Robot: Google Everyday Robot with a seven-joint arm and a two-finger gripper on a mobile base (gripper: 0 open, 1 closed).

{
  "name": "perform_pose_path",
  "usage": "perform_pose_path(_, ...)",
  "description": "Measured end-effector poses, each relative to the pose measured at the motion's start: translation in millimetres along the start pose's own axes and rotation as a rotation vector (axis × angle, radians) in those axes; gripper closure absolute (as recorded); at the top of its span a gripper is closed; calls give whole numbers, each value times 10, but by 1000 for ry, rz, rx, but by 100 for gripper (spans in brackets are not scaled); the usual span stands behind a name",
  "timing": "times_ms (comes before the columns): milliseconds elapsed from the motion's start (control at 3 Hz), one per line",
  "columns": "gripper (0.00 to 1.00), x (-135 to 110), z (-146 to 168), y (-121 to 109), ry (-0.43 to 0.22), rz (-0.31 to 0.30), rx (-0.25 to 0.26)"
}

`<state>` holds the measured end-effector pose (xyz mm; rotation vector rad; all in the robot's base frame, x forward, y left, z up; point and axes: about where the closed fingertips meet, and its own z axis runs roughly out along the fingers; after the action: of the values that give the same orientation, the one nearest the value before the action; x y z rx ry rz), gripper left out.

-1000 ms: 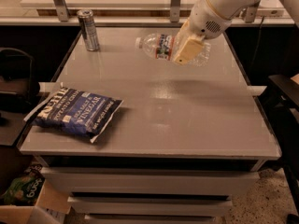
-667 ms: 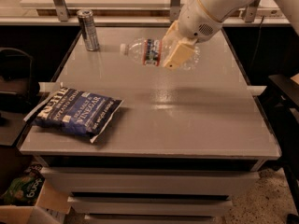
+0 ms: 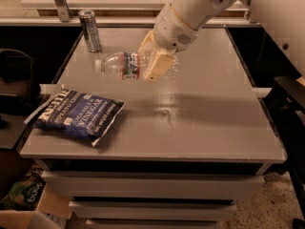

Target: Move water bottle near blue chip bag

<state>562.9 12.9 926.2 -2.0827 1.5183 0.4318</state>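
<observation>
The water bottle (image 3: 121, 65) is clear with a white cap and a blue, red and white label. It lies horizontal, cap to the left, held above the grey table (image 3: 200, 123). My gripper (image 3: 151, 63) is shut on the bottle's base end, its cream fingers (image 3: 158, 65) on either side. The blue chip bag (image 3: 77, 114) lies flat near the table's front left corner, below and left of the bottle.
A slim silver can (image 3: 90, 30) stands upright at the table's back left, just behind the bottle's cap. A dark chair (image 3: 14, 87) stands left of the table. A cardboard box (image 3: 33, 209) sits on the floor at the lower left.
My gripper has carried the water bottle leftward and toward the front, closer to the blue chip bag. The bag and can have not moved.
</observation>
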Motion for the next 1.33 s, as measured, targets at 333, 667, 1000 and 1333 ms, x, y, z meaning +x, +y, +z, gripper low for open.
perform_pose_path(333,100,-51,180,-30,5,-14,-23)
perform_pose_path(667,100,-65,353,-84,45,-23,-14)
perform_pose_path(1000,100,-41,530,-166,84,-8,-4)
perform_pose_path(1333,100,4,684,-252,119,37,-1)
